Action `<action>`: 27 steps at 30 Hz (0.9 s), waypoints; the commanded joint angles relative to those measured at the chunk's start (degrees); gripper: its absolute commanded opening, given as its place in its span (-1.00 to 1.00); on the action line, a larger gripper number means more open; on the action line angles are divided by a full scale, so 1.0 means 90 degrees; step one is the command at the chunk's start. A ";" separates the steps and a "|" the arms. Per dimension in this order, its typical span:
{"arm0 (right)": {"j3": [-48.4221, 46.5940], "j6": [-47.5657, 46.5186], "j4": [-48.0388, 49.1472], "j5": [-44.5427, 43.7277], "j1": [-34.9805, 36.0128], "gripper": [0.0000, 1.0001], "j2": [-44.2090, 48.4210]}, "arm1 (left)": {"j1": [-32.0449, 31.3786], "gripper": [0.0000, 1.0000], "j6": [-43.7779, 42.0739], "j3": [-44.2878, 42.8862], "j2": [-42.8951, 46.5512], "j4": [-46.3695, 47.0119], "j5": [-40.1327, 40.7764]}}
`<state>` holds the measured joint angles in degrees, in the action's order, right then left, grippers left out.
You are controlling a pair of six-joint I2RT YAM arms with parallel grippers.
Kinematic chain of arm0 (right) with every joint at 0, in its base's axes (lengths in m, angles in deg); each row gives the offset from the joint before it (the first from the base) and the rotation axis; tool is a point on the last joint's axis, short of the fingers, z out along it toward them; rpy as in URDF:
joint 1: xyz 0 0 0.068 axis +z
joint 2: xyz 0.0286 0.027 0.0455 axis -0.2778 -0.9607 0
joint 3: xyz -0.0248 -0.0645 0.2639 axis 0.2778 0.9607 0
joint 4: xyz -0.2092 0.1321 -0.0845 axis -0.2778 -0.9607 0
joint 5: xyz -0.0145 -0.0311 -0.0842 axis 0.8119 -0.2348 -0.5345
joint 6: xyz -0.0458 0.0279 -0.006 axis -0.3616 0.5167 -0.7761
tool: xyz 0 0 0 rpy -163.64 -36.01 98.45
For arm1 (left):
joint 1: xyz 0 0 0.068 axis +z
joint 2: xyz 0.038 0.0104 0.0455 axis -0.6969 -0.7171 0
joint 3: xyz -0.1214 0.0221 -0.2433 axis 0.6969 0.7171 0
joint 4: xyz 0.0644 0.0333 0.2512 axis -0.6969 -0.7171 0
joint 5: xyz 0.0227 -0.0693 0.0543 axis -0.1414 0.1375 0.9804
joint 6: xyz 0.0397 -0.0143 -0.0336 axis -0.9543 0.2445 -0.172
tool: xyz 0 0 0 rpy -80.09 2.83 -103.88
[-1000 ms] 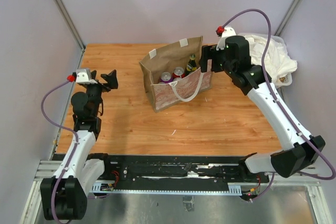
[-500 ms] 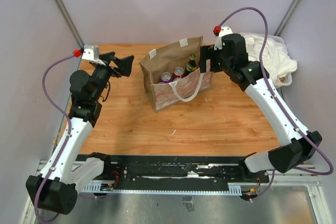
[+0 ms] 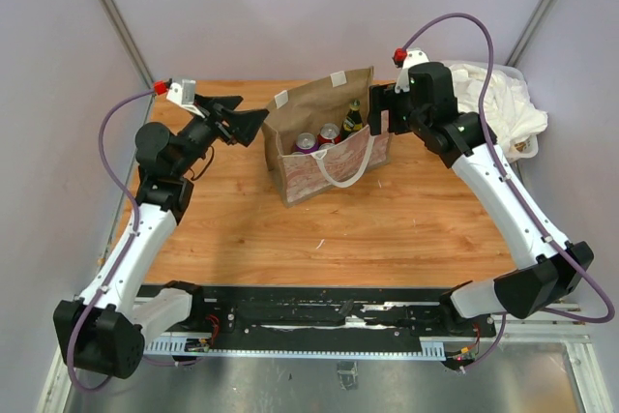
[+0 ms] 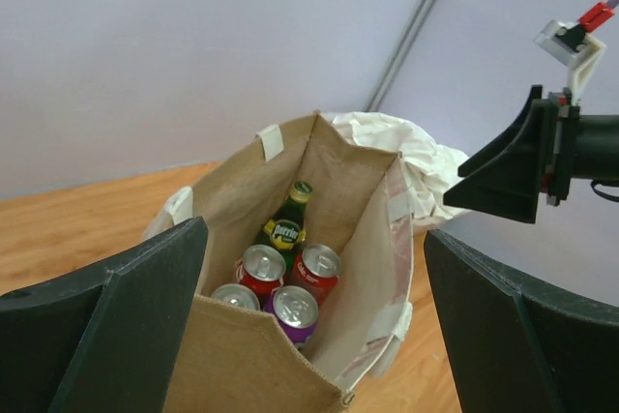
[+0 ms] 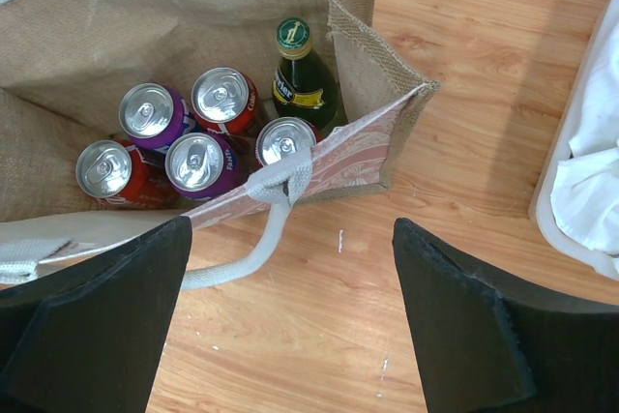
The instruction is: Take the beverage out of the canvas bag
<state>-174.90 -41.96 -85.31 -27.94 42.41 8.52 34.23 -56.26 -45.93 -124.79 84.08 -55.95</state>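
At upper centre of the overhead view, the canvas bag [image 3: 314, 103] stands open, with a green glass bottle [image 5: 302, 84] and cans [image 5: 221, 96] upright inside. I judge the bottle heavy, slick and breakable, so I'd pinch its neck. My left gripper [image 3: 248, 116] hovers beside the bag's left edge and my right gripper [image 3: 381, 109] over its right end. Both are spread wide and empty.

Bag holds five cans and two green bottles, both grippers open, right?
No. The right wrist view shows only one green bottle in the bag, next to the five cans. The left gripper and the right gripper are both open.
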 commanded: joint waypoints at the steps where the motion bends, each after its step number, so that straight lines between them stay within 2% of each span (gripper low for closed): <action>1: -0.0144 -0.0114 -0.0057 -0.0233 0.0127 0.72 -0.0012 | -0.0058 0.99 0.0214 -0.0125 -0.0090 0.0213 0.0034; 3: -0.0176 -0.0149 -0.0046 -0.0290 0.0127 0.71 -0.0031 | -0.0154 0.99 -0.0097 -0.0154 0.0065 0.0014 0.0508; 6: -0.0237 -0.0230 -0.0045 -0.0361 0.0127 0.71 -0.0071 | -0.0241 0.99 -0.0576 -0.0601 0.0076 -0.0897 0.1073; 9: -0.0240 -0.0265 -0.0041 -0.0377 0.0126 0.71 -0.0111 | -0.0279 0.99 -0.0862 -0.0972 -0.0042 -0.1501 0.1081; 11: -0.0222 -0.0252 -0.0029 -0.0348 0.0127 0.71 -0.0126 | -0.0290 0.99 -0.0894 -0.1011 -0.0040 -0.1544 0.0973; 16: -0.0254 -0.0189 -0.0047 -0.0343 0.0145 0.71 -0.0170 | -0.0285 0.99 -0.0717 -0.0460 0.0279 -0.0590 0.0498; 19: -0.0273 -0.0206 -0.0066 -0.0392 0.0172 0.71 -0.0178 | -0.0286 0.99 -0.0412 0.0501 0.0631 0.0999 0.0178; 21: -0.0275 -0.0229 -0.0056 -0.0427 0.0190 0.71 -0.0206 | -0.0286 0.99 -0.0004 0.0738 0.0676 0.1340 0.0301; 23: -0.0322 -0.0229 -0.0064 -0.0450 0.0195 0.71 -0.0258 | -0.0288 0.99 -0.0024 0.0669 0.0573 0.1021 0.0440; 25: -0.0359 -0.0217 -0.0064 -0.0458 0.0213 0.71 -0.0318 | -0.0284 0.97 0.0197 0.0596 0.0420 0.0343 0.1184; 27: -0.0396 -0.0200 -0.0080 -0.0519 0.0231 0.71 -0.0367 | -0.0288 0.84 0.0554 0.0381 0.0182 -0.0558 0.1992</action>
<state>-176.08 -43.23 -85.44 -30.94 43.48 6.26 31.93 -56.70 -39.66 -120.70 86.81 -48.98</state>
